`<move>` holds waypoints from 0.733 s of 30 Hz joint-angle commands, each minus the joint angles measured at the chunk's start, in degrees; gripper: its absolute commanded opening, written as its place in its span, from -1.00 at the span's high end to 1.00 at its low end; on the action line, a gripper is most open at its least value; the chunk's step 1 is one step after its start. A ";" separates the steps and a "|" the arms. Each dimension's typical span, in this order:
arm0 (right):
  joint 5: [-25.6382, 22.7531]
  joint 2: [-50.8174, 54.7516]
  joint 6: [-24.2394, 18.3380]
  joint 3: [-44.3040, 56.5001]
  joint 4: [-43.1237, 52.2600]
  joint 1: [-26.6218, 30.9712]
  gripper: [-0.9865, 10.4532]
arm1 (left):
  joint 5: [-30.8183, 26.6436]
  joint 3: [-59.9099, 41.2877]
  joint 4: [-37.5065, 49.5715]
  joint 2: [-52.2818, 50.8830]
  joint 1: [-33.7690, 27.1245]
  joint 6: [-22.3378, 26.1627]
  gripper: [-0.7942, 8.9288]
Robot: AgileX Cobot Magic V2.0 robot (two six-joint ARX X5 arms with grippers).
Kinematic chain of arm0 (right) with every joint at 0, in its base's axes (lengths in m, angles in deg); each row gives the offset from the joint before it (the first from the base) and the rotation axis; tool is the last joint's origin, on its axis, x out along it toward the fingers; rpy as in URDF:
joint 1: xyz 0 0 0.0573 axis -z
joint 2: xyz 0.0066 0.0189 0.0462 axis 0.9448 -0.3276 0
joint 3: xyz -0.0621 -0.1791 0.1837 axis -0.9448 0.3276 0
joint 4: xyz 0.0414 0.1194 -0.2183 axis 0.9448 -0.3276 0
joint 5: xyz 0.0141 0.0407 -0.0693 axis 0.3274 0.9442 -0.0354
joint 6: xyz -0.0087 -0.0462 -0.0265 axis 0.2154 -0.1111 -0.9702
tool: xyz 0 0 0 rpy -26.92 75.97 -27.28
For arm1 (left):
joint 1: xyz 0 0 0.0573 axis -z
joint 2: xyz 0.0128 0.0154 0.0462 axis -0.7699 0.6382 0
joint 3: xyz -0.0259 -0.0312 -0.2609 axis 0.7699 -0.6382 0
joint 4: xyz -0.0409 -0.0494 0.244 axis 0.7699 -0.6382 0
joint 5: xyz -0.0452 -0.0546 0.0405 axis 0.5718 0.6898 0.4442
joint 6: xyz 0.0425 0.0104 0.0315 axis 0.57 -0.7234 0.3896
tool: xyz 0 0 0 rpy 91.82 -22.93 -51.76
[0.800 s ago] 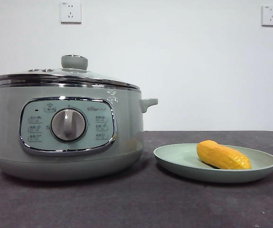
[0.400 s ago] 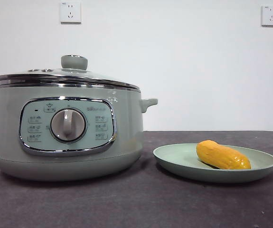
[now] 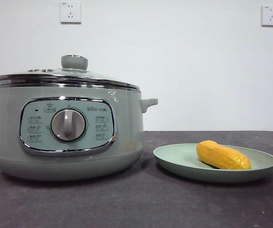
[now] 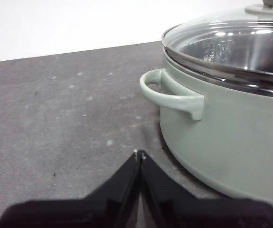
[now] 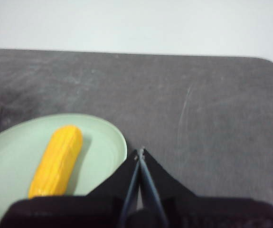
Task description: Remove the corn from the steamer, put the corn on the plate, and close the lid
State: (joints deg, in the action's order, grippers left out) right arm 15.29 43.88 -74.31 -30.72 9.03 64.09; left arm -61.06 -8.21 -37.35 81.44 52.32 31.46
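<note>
We see the small glossy yellow-orange corn cob (image 3: 223, 155) lying on the shallow pale-green plate (image 3: 174, 159), and the chrome-rimmed glass lid (image 3: 65, 76) seated on the sage-green steamer (image 3: 127, 133). We judge every step done; both empty pincers, left pincer (image 4: 139, 153) and right pincer (image 5: 139, 152), sit pressed together above the dark worktop (image 3: 136, 204), needing only to wait.

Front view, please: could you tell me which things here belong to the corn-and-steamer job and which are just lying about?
Job: corn, lying on the plate; steamer; lid, sitting on the steamer.

Lying about: two wall sockets; the dark table under everything.
</note>
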 commanded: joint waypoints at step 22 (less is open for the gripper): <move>-0.24 -0.42 3.37 0.74 -1.03 -0.02 0.82 | -0.11 -0.59 -0.48 -0.17 -0.17 -0.35 0.84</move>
State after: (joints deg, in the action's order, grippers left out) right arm 15.23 43.48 -71.67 -30.66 8.09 64.09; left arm -61.06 -8.21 -37.33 81.44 52.32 31.46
